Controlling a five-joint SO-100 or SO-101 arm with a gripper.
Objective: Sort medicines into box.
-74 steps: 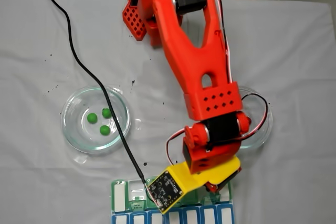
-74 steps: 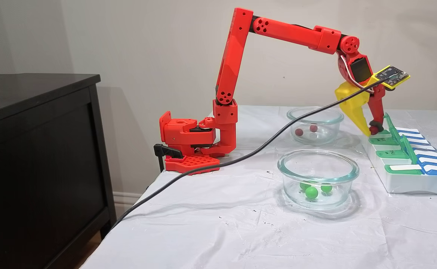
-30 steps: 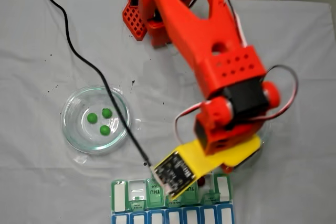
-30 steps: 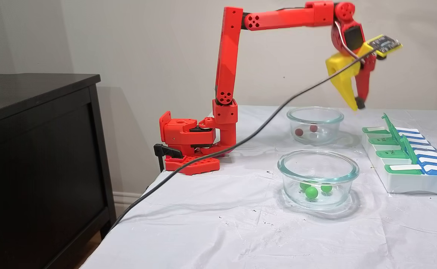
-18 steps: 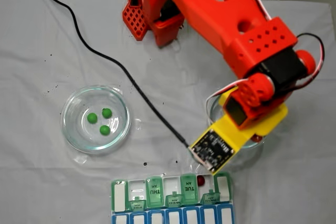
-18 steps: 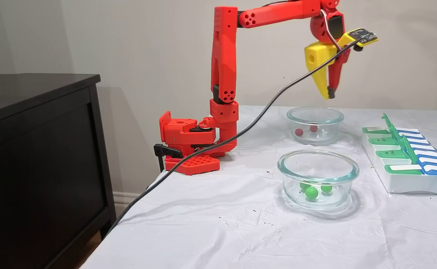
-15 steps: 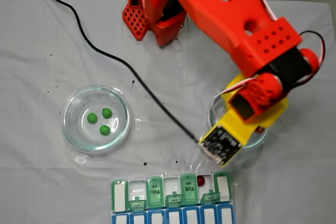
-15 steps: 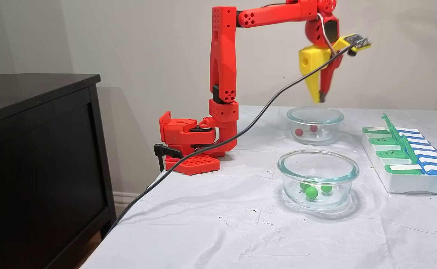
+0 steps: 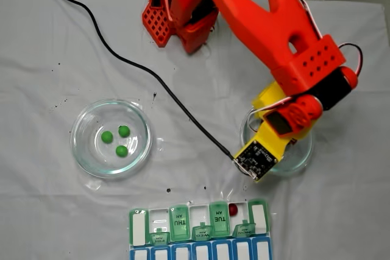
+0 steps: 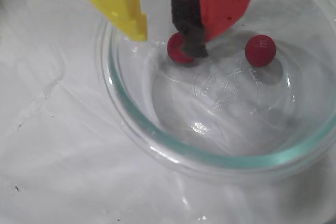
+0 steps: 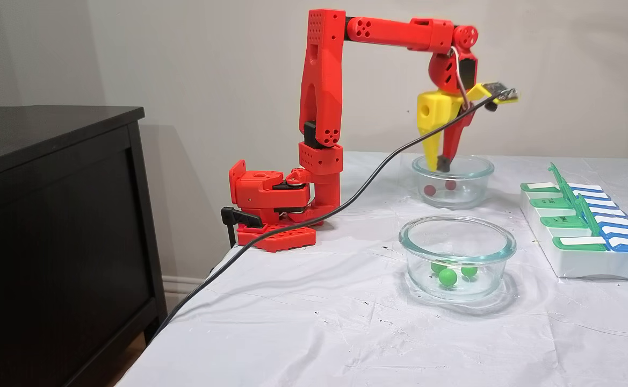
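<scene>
My gripper hangs open over the right glass dish, its yellow finger and black-padded red finger tips at about rim height. Two dark red medicines lie in that dish: one right under the gap, partly hidden by the black pad, the other to its right. A third red one sits in an open compartment of the box, beside the TUE lid. Three green medicines rest in the left glass dish.
The box stands at the table's right side in the side-on fixed view, several green lids raised. A black cable runs from the wrist camera across the cloth. The red arm base is clamped at the far edge; a dark cabinet stands beside the table.
The gripper left a red medicine in the box, rose, swung back over the dish with the red ones and came down to its rim.
</scene>
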